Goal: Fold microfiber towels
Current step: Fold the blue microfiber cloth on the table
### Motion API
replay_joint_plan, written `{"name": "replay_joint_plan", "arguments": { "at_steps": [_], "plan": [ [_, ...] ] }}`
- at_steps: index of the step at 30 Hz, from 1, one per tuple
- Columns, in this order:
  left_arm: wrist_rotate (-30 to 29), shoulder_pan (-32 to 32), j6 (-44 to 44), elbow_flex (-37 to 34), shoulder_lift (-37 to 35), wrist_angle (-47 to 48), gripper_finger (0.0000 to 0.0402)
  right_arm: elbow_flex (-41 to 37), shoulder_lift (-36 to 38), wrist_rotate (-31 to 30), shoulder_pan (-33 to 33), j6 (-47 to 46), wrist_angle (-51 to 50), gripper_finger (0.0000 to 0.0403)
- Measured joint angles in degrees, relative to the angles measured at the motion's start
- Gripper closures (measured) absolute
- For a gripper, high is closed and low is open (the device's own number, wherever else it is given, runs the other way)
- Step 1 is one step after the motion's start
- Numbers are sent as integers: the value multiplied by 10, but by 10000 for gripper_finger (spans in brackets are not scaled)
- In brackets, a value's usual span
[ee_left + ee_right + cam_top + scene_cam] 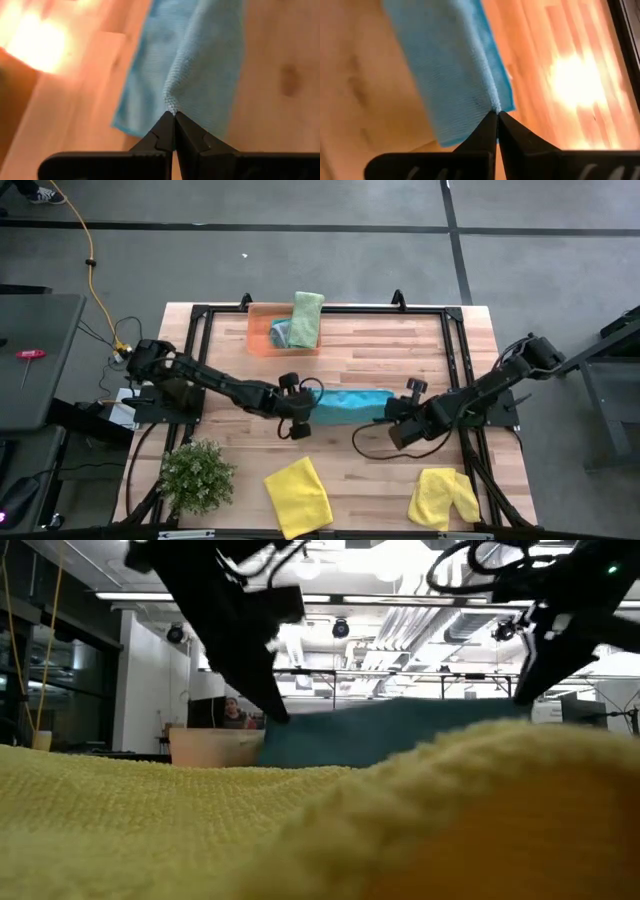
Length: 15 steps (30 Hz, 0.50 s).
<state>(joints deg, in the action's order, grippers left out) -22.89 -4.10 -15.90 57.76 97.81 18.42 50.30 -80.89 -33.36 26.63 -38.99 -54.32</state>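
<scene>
At mid-table, the left gripper (297, 420) and right gripper (400, 428) each pinch an end of the teal towel (350, 406) mid-fold, folded towels (299, 322) fill the far tray (262, 330), and two yellow towels (298, 497) wait near.

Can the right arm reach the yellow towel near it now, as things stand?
Probably not yet: the right gripper is shut on the teal towel. The yellow towel lies uncovered close by.
</scene>
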Motion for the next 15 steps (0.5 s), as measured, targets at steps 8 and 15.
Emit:
{"name": "replay_joint_plan", "arguments": {
  "at_steps": [8,15],
  "plan": [
    [-52,33,0,0,39,-20,401,-76,0,-8,-63,-25,66,403],
    [-116,35,-4,1,52,-22,401,-121,0,-12,-100,-15,127,403]
  ]
}}
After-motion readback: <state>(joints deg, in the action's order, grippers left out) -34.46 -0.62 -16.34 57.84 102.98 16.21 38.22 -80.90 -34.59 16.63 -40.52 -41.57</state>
